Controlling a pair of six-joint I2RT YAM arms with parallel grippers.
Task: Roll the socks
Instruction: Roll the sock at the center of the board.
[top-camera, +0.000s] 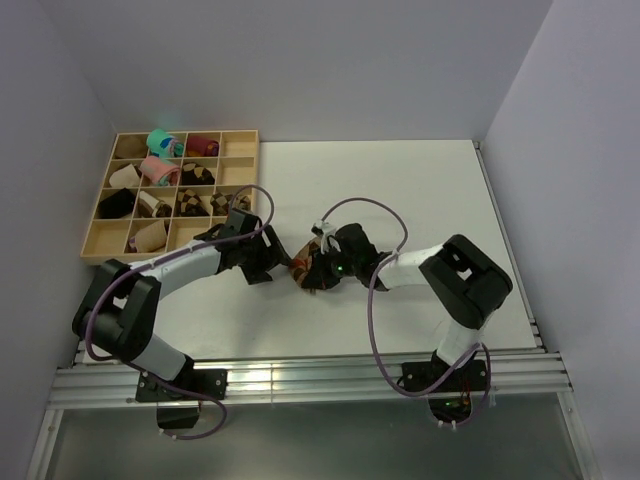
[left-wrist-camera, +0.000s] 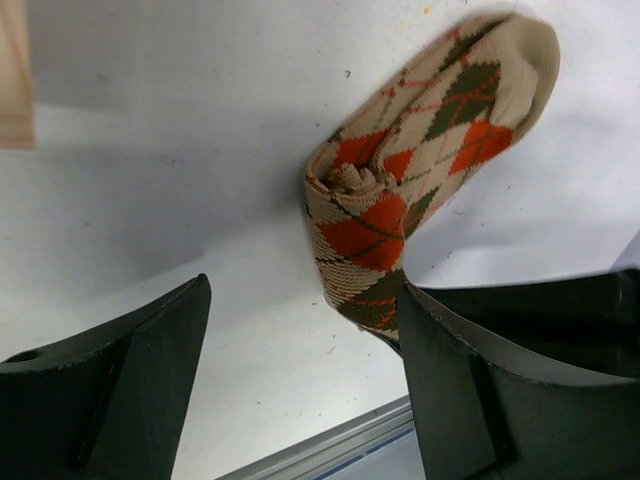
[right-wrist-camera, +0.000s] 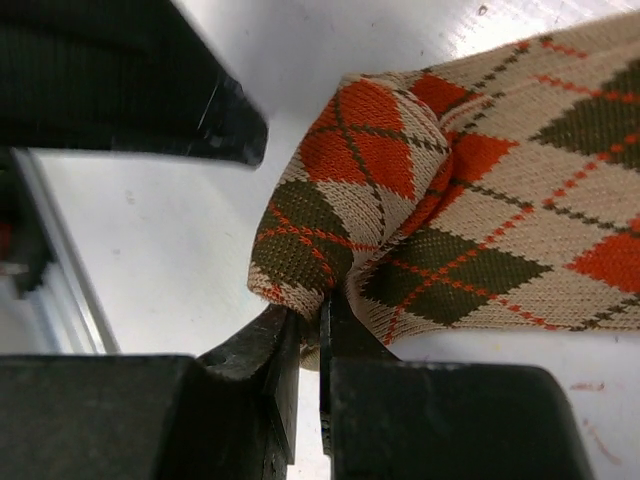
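A tan argyle sock (top-camera: 304, 268) with dark brown and orange-red diamonds lies partly rolled at mid-table between my two arms. In the left wrist view the sock (left-wrist-camera: 420, 150) shows a rolled end with the rest trailing away. My left gripper (left-wrist-camera: 305, 290) is open, and its right finger is close to the side of the roll. In the top view the left gripper (top-camera: 272, 262) sits just left of the sock. My right gripper (right-wrist-camera: 318, 315) is shut on a fold of the sock (right-wrist-camera: 450, 200) at its rolled end. It reaches in from the right in the top view (top-camera: 320, 268).
A wooden compartment tray (top-camera: 100, 252) stands at the back left and holds teal (top-camera: 160, 143), pink (top-camera: 158, 170), maroon (top-camera: 203, 146) and brown-and-cream rolls. An aluminium rail (top-camera: 300, 380) runs along the near table edge. Walls close the sides.
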